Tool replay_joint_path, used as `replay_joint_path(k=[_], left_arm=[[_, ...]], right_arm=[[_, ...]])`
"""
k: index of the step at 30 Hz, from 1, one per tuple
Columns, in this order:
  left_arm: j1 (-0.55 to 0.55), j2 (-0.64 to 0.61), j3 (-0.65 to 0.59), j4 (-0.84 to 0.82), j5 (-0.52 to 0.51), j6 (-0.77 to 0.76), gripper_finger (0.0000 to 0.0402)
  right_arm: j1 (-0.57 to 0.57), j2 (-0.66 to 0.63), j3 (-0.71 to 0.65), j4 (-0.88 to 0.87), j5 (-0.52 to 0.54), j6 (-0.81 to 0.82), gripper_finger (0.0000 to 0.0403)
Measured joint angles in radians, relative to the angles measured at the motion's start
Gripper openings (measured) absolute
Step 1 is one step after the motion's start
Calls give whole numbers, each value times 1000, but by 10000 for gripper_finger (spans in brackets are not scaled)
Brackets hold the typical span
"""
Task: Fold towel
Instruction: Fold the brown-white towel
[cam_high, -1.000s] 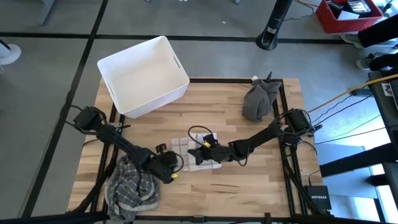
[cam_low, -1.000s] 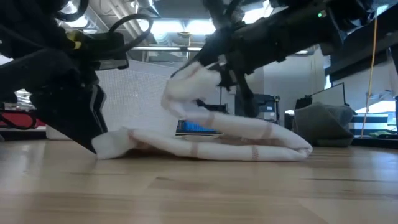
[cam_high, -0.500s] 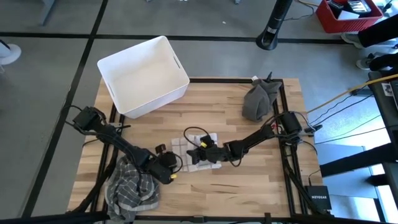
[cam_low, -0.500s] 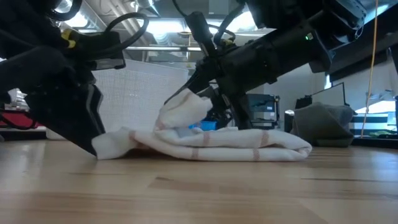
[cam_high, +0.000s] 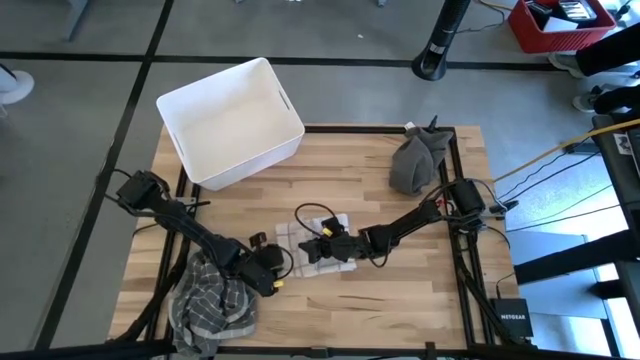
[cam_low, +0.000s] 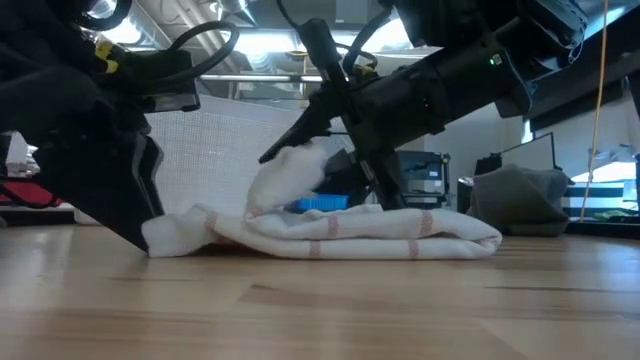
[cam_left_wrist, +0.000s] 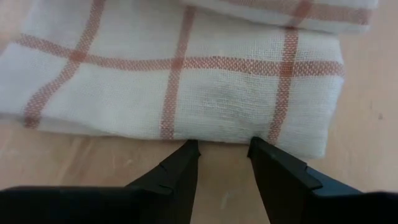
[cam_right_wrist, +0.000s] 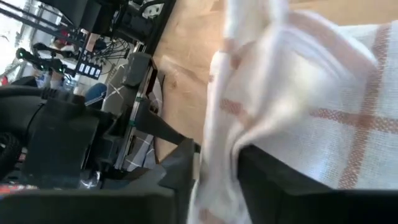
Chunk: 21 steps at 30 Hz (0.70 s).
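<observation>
We see the right gripper (cam_right_wrist: 214, 165) parted narrowly around one white checked towel (cam_high: 318, 243); left gripper (cam_left_wrist: 222, 163) gapes, empty, at its edge.

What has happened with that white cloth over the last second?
The right gripper carried the lifted flap of the checked towel down and toward the left gripper, and its fingers have begun parting. The left gripper stayed open at the towel's edge; bin and grey cloths unmoved.

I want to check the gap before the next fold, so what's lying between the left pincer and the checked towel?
Only bare wooden table: in the left wrist view the left pincer stands open just short of the towel edge.
</observation>
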Motion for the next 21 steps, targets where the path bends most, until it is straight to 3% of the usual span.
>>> replay_joint_path(k=[5, 9, 11, 13, 16, 21], left_arm=[[0, -81, 0, -82, 126, -23, 141], [-2, -184, 0, -187, 263, -73, 141], [-3, -242, 0, -204, 274, -86, 141], [-3, -291, 0, -175, 217, -74, 141], [-2, -315, -5, -28, 22, -1, 141], [35, -222, -25, 210, -150, 194, 141]], right_arm=[[0, 0, 0, 6, -6, 21, 177], [0, 0, 0, 19, -24, 10, 191], [0, 0, 0, 43, -58, -44, 192], [0, -11, 0, 58, -99, -131, 193], [0, -61, -1, 9, -170, -322, 193], [18, -169, 0, -260, -215, -692, 193]])
